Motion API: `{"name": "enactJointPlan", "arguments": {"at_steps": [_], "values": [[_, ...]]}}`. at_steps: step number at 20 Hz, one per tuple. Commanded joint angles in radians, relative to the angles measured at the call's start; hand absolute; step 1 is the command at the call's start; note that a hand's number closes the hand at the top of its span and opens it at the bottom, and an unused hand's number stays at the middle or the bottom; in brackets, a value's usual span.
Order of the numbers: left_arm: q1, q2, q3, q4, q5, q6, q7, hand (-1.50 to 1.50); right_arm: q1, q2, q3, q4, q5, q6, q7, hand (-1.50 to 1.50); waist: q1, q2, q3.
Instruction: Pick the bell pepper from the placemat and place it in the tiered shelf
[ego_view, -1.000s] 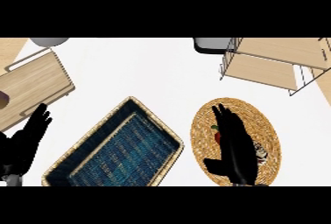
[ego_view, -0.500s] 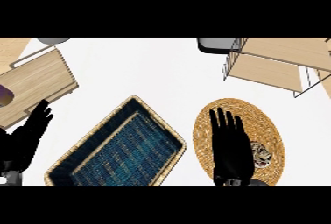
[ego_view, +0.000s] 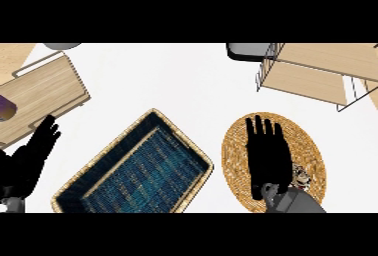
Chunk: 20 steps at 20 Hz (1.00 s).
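Note:
A round woven placemat (ego_view: 308, 142) lies on the white counter at the lower right. My right hand (ego_view: 266, 155) is stretched flat over its middle, fingers straight and pointing away from me, open. No bell pepper shows; whatever lies under the palm is hidden. A small mottled patch (ego_view: 301, 175) shows beside the wrist, and I cannot tell what it is. The wire-framed tiered shelf (ego_view: 310, 75) with wooden boards stands at the upper right, well beyond the hand. My left hand (ego_view: 31, 155) rests open at the left edge, fingers up.
A long woven basket with a blue lining (ego_view: 133, 172) lies slantwise between the two hands. A wooden tray (ego_view: 40, 95) with a purple thing (ego_view: 6, 107) sits at the far left. A grey object (ego_view: 247, 50) stands next to the shelf's left end.
My right hand has straightened and now lies flat over the mat's middle. A red bit seen beside its fingers a second ago no longer shows. The left hand has barely moved.

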<state>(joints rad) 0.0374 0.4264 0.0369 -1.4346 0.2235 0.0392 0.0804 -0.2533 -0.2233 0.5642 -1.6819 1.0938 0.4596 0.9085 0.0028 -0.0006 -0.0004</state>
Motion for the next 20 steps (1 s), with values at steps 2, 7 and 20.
{"name": "enactJointPlan", "arguments": {"at_steps": [2,7,20], "values": [[-0.018,-0.028,0.026,0.057,-0.036,-0.021,-0.038,0.00,0.032,0.011,-0.018,-0.012,0.062,0.050,0.030,-1.50,-0.003,0.000,0.000],[-0.022,0.012,0.087,0.061,-0.018,-0.089,-0.020,0.00,0.007,0.004,-0.099,0.127,0.074,-0.022,-0.098,-1.50,0.001,0.001,0.001],[-0.038,-0.056,0.124,0.008,-0.076,-0.113,0.047,0.00,0.040,0.060,-0.175,0.284,0.172,-0.171,-0.239,-1.50,-0.001,0.000,0.001]]}}
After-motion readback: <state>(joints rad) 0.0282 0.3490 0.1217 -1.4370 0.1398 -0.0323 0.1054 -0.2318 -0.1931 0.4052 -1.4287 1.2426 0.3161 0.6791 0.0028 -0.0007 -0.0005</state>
